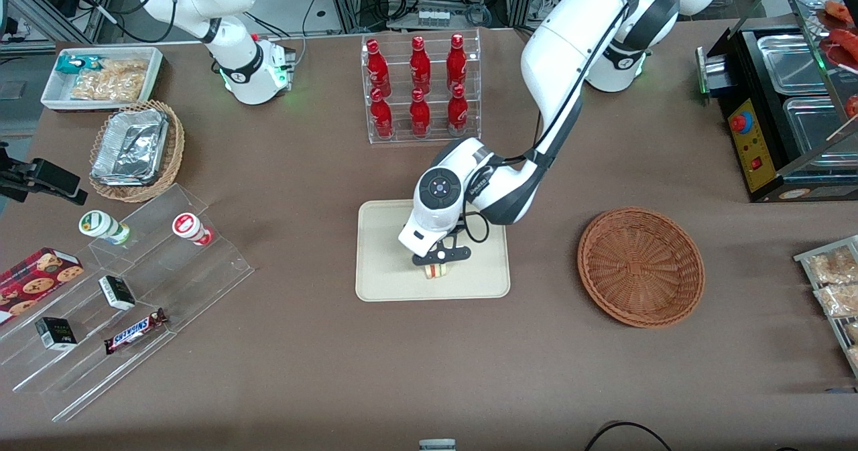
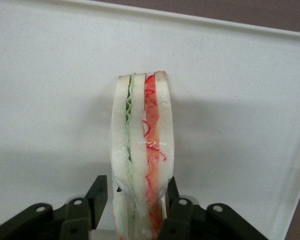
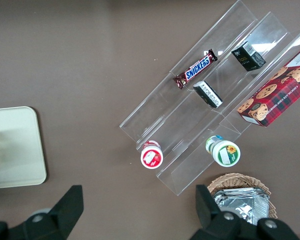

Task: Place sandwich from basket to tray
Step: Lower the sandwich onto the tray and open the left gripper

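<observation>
You can see the sandwich [image 2: 142, 165] standing on its edge over the tray [image 1: 382, 283], with the green and red filling layers facing the wrist camera. The gripper [image 1: 439, 262] is clamped on the sandwich, one finger [image 2: 96, 197] pressing each bread side. Whether the sandwich already touches the tray surface, you cannot tell. The tray lies in the middle of the table [image 1: 322, 370], nearer to the front camera than the rack of red bottles [image 1: 420, 86]. The basket [image 1: 640, 267] lies beside the tray, toward the working arm's end, and holds nothing.
</observation>
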Controlling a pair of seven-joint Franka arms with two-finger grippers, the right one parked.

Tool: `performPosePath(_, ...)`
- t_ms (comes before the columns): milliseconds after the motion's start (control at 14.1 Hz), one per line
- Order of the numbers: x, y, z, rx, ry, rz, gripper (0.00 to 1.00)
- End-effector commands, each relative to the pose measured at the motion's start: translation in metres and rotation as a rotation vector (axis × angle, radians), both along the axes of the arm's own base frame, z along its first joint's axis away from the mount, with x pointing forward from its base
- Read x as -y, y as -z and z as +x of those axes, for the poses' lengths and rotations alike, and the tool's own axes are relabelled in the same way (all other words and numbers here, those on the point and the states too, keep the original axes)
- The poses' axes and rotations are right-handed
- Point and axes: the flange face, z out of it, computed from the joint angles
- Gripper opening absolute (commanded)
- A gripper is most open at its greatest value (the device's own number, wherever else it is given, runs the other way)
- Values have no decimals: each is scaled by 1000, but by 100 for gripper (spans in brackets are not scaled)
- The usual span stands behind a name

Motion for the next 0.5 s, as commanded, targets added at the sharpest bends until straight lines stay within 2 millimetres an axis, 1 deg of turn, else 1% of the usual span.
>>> performPosePath(0, 3, -29, 3, 33, -8, -5, 100)
performPosePath(142, -3, -54, 3, 24, -4, 11, 100)
performPosePath(283, -12, -91, 5, 33, -8, 17, 100)
performPosePath(354, -19, -109, 8, 42, -15, 28, 100)
performPosePath(425, -24, -123, 6, 50, -15, 53, 100)
